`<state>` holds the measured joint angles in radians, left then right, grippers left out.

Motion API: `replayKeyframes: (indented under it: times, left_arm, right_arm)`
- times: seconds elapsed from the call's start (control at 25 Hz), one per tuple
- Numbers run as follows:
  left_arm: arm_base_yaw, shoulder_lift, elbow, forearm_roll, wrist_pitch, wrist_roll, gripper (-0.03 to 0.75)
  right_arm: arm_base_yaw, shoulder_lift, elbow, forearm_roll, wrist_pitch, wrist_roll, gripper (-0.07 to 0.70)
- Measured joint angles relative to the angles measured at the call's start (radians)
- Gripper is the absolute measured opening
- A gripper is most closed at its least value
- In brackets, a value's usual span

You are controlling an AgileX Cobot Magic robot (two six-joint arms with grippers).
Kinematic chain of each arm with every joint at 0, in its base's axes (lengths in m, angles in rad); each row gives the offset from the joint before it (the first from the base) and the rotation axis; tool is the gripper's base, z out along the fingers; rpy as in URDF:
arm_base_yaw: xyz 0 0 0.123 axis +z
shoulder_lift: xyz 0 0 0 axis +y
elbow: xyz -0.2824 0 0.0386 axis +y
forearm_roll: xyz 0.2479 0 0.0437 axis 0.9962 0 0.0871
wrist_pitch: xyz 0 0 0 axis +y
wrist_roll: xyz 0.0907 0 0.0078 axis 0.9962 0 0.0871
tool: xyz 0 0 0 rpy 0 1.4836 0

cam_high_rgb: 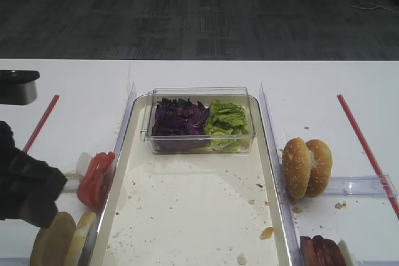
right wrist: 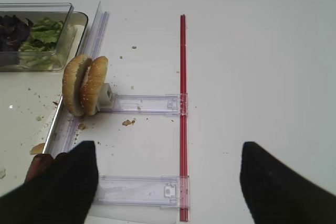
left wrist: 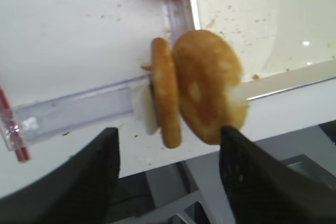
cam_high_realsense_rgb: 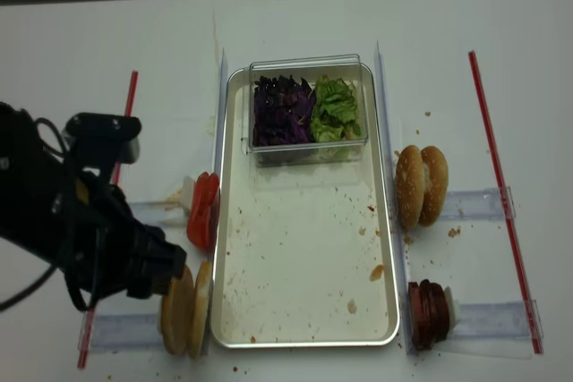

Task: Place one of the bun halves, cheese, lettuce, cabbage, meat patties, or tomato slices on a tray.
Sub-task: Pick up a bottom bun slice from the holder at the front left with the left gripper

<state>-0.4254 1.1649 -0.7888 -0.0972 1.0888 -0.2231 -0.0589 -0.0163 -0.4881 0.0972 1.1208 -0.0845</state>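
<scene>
Two plain brown bun halves (left wrist: pixel 202 85) stand on edge at the tray's (cam_high_realsense_rgb: pixel 295 257) front left corner. My left gripper (left wrist: pixel 169 129) is open and holds nothing; its fingertips are still above the buns. In the overhead view the left gripper (cam_high_realsense_rgb: pixel 166 275) sits just left of the bun halves (cam_high_realsense_rgb: pixel 183 310). Tomato slices (cam_high_realsense_rgb: pixel 203 210) stand left of the tray. Cabbage (cam_high_realsense_rgb: pixel 282 109) and lettuce (cam_high_realsense_rgb: pixel 336 109) lie in a clear box on the tray. Meat patties (cam_high_realsense_rgb: pixel 428 312) stand at the front right. My right gripper (right wrist: pixel 168 148) hangs open over bare table. Cheese is out of view.
Two sesame-seeded bun halves (cam_high_realsense_rgb: pixel 421 185) stand on edge right of the tray. Clear plastic rails (right wrist: pixel 142 103) and red strips (right wrist: pixel 182 103) lie on the white table on both sides. Crumbs dot the tray bottom. The table's front edge (left wrist: pixel 294 108) is close to the plain buns.
</scene>
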Motion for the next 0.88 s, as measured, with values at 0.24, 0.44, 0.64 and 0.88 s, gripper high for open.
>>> replayKeyframes:
  times: [0.24, 0.44, 0.64, 0.88]
  left_arm:
    - [-0.222, 0.028, -0.011, 0.025, -0.069, -0.203, 0.419]
    - [-0.29, 0.114, -0.012, 0.041, -0.095, -0.254, 0.419]
    - [-0.297, 0.188, -0.012, 0.067, -0.12, -0.27, 0.419]
    - [-0.297, 0.279, -0.015, 0.097, -0.135, -0.271, 0.419]
  right_arm:
    - [0.0, 0.0, 0.0, 0.0, 0.0, 0.002, 0.59]
    - [0.0, 0.0, 0.0, 0.0, 0.0, 0.002, 0.59]
    - [0.0, 0.0, 0.0, 0.0, 0.0, 0.002, 0.59]
    - [0.0, 0.0, 0.0, 0.0, 0.0, 0.002, 0.59]
